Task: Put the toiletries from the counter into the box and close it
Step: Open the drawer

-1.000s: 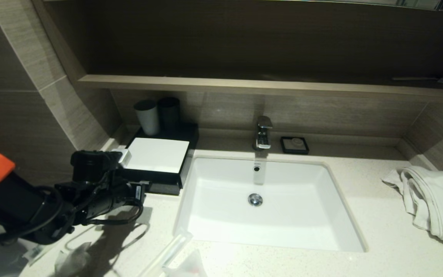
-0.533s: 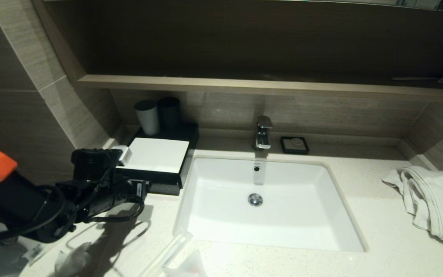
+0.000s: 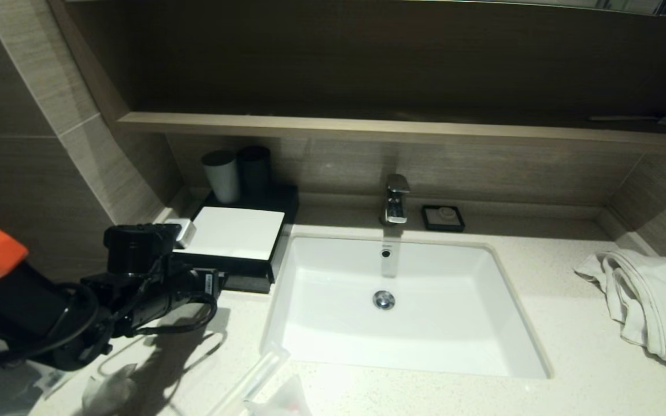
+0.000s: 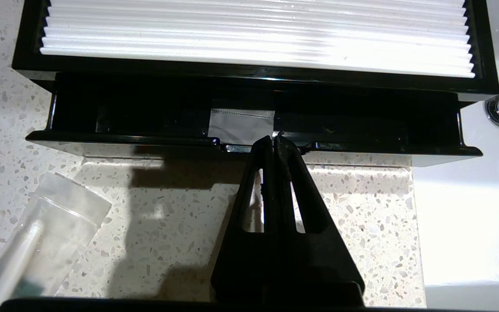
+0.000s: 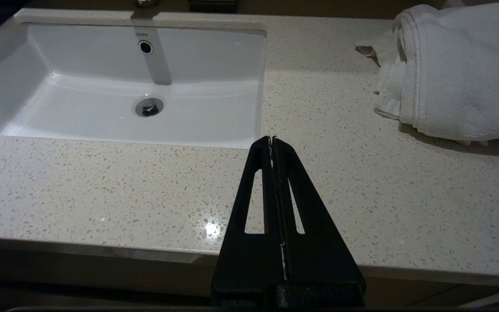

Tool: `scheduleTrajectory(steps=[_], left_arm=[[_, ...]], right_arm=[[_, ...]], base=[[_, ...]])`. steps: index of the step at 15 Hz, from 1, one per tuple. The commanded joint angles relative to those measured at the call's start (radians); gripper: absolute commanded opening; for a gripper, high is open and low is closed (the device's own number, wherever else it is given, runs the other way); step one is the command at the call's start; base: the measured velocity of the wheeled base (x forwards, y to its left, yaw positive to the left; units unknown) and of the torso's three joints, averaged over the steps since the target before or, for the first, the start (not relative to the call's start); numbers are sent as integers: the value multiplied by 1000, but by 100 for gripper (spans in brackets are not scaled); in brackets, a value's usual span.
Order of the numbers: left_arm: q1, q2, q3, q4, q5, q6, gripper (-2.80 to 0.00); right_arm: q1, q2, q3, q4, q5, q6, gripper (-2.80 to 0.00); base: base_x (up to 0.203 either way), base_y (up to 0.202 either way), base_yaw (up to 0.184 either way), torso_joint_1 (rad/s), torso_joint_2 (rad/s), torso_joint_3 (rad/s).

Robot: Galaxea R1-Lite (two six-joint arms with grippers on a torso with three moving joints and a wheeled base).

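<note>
Nearest, on the counter (image 3: 414,393): three toiletries (image 3: 255,378) visible at the front edge, namely one long clear-wrapped stick, one crumpled clear packet left of it and one pale packet beside it. Left gripper (image 4: 275,141), jaws pressed together and holding nothing, tips at the front lip of the drawer (image 4: 254,145), which stands pulled out. One pale packet (image 4: 241,125) lies inside. Right gripper (image 5: 272,139), jaws together, hangs above the counter's front edge. One box (image 3: 235,240): low, black, white ribbed top panel, left of the sink (image 3: 402,300). Behind it two cups (image 3: 237,173). One towel (image 3: 651,300) far right
</note>
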Motion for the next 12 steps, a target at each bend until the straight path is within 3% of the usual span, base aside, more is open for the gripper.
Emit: scheduleTrajectory(steps=[1, 12], left_arm=[[0, 0, 5, -10, 0, -1, -280], [-1, 40, 81, -129, 2, -4, -280]], right_arm=[[0, 0, 0, 0, 0, 0, -280], [0, 0, 0, 0, 0, 0, -280]], base=[[0, 0, 0, 0, 0, 0], [0, 0, 0, 0, 0, 0]])
